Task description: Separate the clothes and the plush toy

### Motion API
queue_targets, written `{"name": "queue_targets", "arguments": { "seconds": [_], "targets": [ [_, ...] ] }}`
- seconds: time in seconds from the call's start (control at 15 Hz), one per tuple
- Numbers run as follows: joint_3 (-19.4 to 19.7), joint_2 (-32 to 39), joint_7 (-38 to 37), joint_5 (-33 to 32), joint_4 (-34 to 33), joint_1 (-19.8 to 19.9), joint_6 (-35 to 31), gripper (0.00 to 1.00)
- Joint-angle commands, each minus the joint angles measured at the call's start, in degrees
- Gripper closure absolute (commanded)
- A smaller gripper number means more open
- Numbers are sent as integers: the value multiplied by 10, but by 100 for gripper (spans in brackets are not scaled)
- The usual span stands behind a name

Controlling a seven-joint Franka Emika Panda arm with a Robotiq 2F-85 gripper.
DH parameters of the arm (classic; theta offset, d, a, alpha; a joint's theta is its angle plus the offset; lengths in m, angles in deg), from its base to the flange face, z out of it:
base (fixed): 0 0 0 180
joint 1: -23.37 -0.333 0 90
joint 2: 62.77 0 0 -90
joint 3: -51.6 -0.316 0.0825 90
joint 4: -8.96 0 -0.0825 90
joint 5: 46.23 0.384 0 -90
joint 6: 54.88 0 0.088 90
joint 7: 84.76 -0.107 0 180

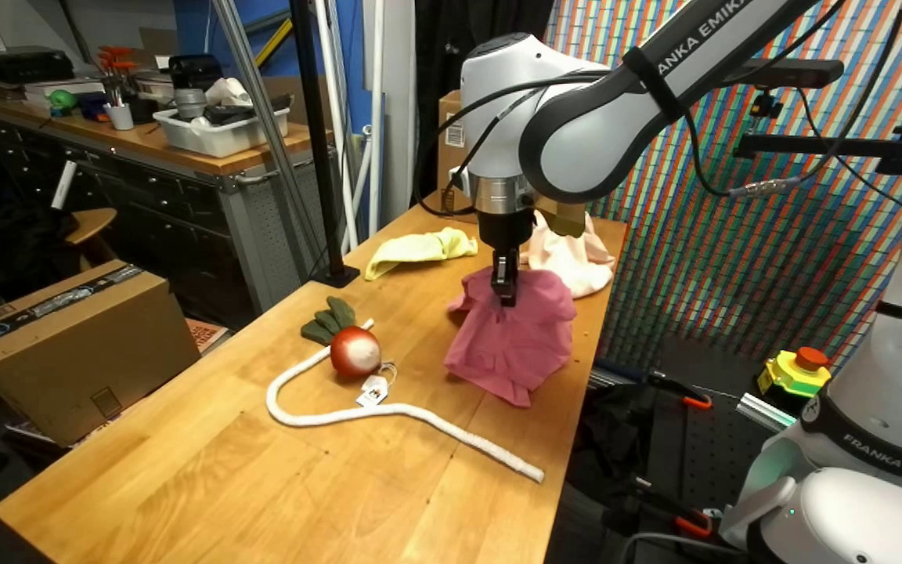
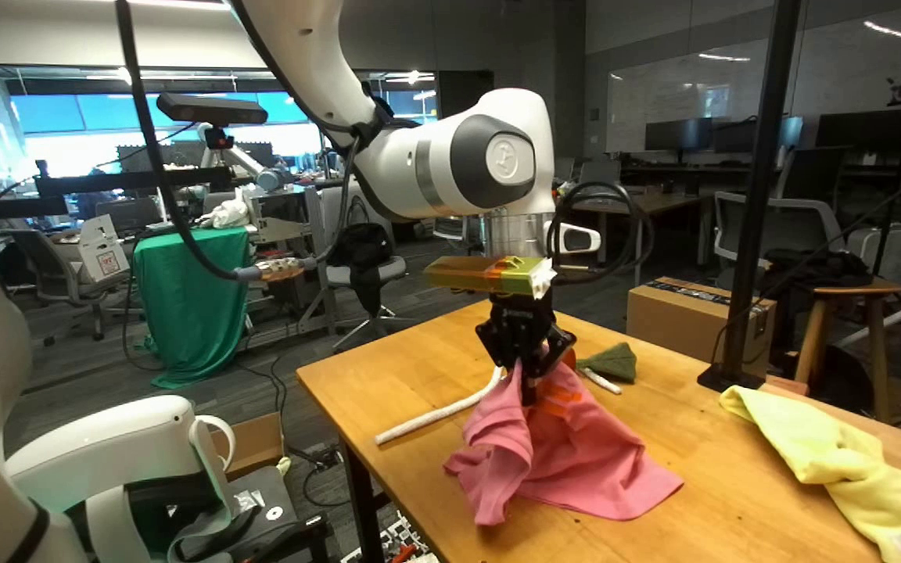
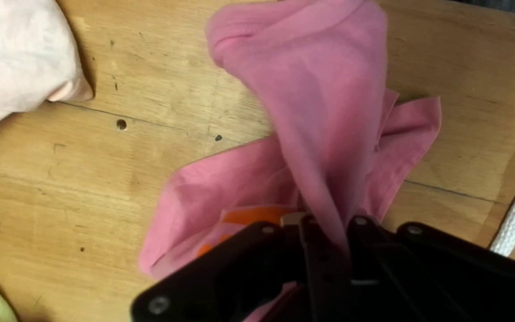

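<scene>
In an exterior view the gripper [image 1: 506, 301] stands right of centre, its fingers [image 1: 504, 276] pinched tight on a gathered fold of the pink cloth [image 1: 510, 348], whose lower edges seem to lie on the table [image 1: 263, 486]. The plush toy [image 1: 355, 351] sits left of centre in that frame, apart from the cloth; the white tube [image 1: 408, 409] bends past it, and whether those two touch I cannot tell. The yellow-green cloth [image 1: 420, 249] and the cream-white cloth [image 1: 572, 254] lie higher in the frame, and the likely step is to set the pink one down where it is, away from the toy. Done well, that means setting it down before letting go, and backing off slowly in case a fold clings. In an exterior view the cloth hides most of the toy, only its green leaves [image 2: 613, 362] showing clearly right of the gripper, and the cream-white cloth is out of frame; an orange print [image 2: 560, 400] shows instead on the pink. The wrist view best shows the fold running between the fingers, but the toy does not appear there.
</scene>
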Motion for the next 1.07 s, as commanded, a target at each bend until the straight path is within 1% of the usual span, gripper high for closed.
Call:
{"name": "queue_targets", "arguments": {
  "seconds": [0.0, 0.4, 0.47, 0.53, 0.67, 0.87, 1.0],
  "targets": [
    [-2, 21, 22, 10, -16, 0, 8, 97],
    [0, 49, 30, 10, -27, 2, 9, 96],
    [0, 51, 27, 9, -29, 2, 9, 70],
    [0, 52, 25, 6, -30, 2, 8, 69],
    [1, 55, 26, 7, -33, 3, 10, 56],
    [2, 55, 22, 4, -35, 3, 13, 31],
    [2, 52, 19, 0, -37, 3, 13, 18]
  ]
}}
